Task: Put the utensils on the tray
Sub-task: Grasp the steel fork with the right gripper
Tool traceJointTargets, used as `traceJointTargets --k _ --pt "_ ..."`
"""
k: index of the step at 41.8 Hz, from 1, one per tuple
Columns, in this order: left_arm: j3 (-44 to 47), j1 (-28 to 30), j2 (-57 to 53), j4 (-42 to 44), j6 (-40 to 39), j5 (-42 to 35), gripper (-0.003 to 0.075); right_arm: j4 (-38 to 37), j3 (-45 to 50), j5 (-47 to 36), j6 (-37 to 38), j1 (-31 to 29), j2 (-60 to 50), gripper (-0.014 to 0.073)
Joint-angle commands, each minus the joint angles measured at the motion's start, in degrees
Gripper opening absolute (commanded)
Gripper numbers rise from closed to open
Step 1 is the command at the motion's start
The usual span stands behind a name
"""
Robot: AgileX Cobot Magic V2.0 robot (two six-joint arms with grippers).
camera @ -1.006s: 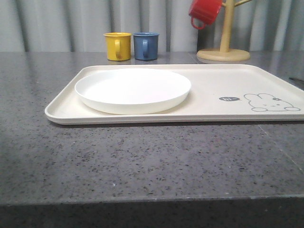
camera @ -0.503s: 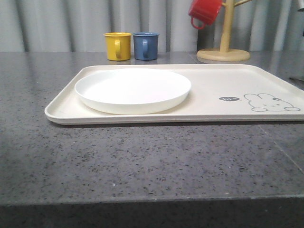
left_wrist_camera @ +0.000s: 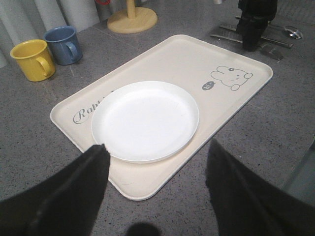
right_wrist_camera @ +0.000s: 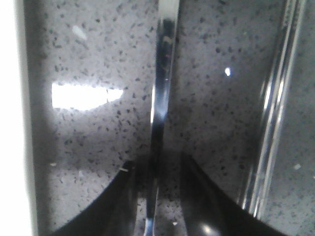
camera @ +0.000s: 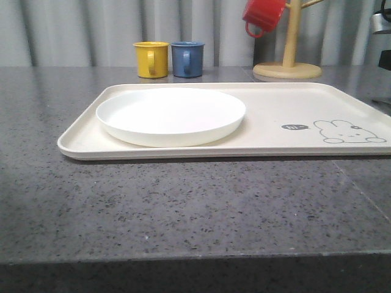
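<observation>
Straddling a slim shiny utensil [right_wrist_camera: 160,98] lying flat on the speckled grey counter [camera: 183,207], the right gripper [right_wrist_camera: 157,196] had its dark fingers [right_wrist_camera: 115,206] a little apart on either side of the handle, with no visible contact on the metal yet. Another strip of bright cutlery [right_wrist_camera: 273,113] lay just beside it, roughly parallel; which piece was fork, knife or spoon could not be told from so close. In the left wrist view the right arm [left_wrist_camera: 256,22] stood over the utensils [left_wrist_camera: 275,37], which lay on the counter beyond the rabbit end of the tray [left_wrist_camera: 246,98], off the tray altogether. The cream tray carried a round white plate [left_wrist_camera: 145,120] toward its script end, leaving the rabbit end bare. The left gripper [left_wrist_camera: 155,167] hung above the tray's near edge with its fingers [left_wrist_camera: 78,187] wide apart, holding nothing. A yellow mug [camera: 151,59], a blue mug [camera: 187,58] and a wooden mug tree [camera: 288,61] with a red mug [camera: 263,16] stood behind. Judged from its look, the piece would be light, rigid and slick, lying low against the stone, so the fingers would need to go right down to the surface and close across the narrow handle near mid-length to keep it from swivelling or slipping.
</observation>
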Motion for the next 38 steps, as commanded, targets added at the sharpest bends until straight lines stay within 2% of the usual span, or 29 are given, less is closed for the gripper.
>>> traceJointTargets --k 1,16,27,38 --pt "-1.36 -0.41 -0.02 -0.55 -0.83 -4.7 0.0428 -0.36 -1.86 -1.06 -0.52 -0.43 -2.34 0.0191" --pt "-1.36 -0.41 -0.02 -0.55 -0.83 -4.7 0.0428 0.0 -1.86 0.2 -0.52 -0.43 -2.11 0.018" --pt "-1.36 -0.41 -0.02 -0.55 -0.83 -4.7 0.0428 0.0 -1.86 1.3 -0.69 -0.43 -2.03 -0.0029" --pt "-1.36 -0.41 -0.02 -0.55 -0.83 -4.7 0.0428 1.77 -3.53 2.12 -0.69 1.2 -4.61 -0.0034"
